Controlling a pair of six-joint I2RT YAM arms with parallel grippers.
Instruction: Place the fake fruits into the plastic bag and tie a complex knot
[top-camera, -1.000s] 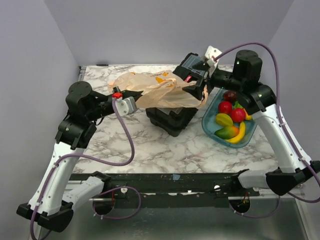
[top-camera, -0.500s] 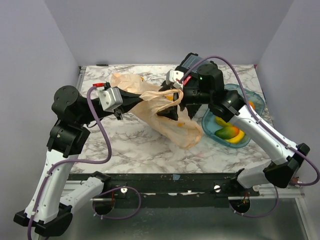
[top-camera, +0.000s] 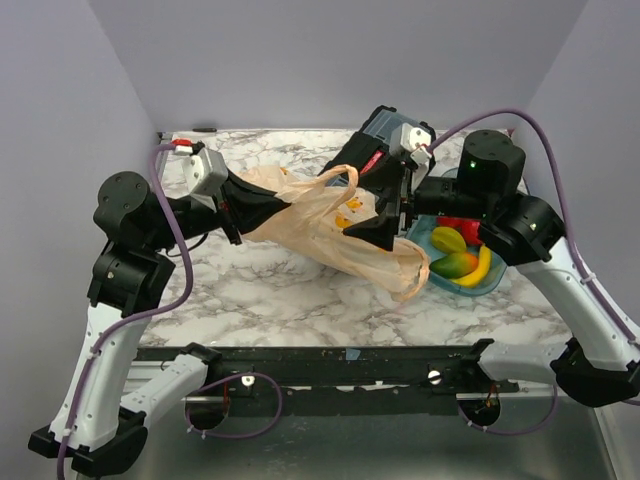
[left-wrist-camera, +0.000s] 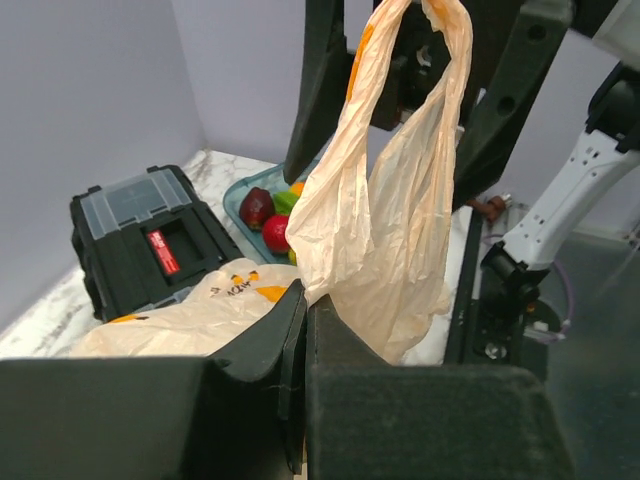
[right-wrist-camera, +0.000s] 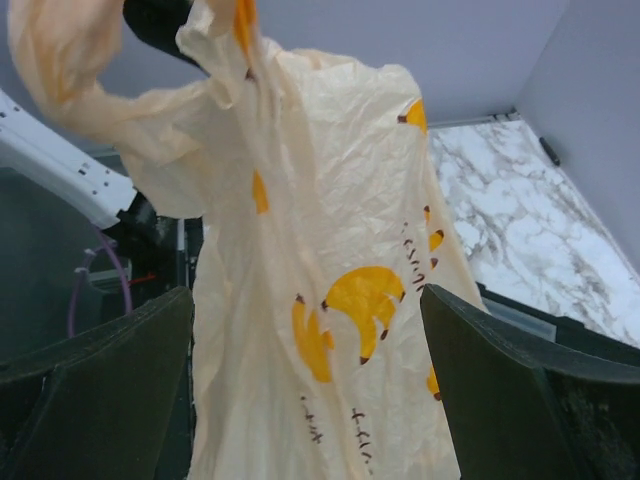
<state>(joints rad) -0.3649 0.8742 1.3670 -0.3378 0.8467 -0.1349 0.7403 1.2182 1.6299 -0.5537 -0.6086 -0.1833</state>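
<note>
Left gripper (left-wrist-camera: 303, 340), pressed together on the plastic bag (top-camera: 300, 210), and my right gripper (right-wrist-camera: 305, 300), spread around it, set its long axis from 10 to 4 o'clock; the fake fruits (top-camera: 455, 250) lie at 3 o'clock of it, nearer the right one.

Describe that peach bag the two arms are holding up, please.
The plastic bag is thin, crinkly, translucent peach film printed with yellow shapes. It hangs limp above the table, unknotted. The left gripper pinches one side; a handle loop hangs between the open fingers of the right gripper. Its lower end sags beside the blue tray.
</note>
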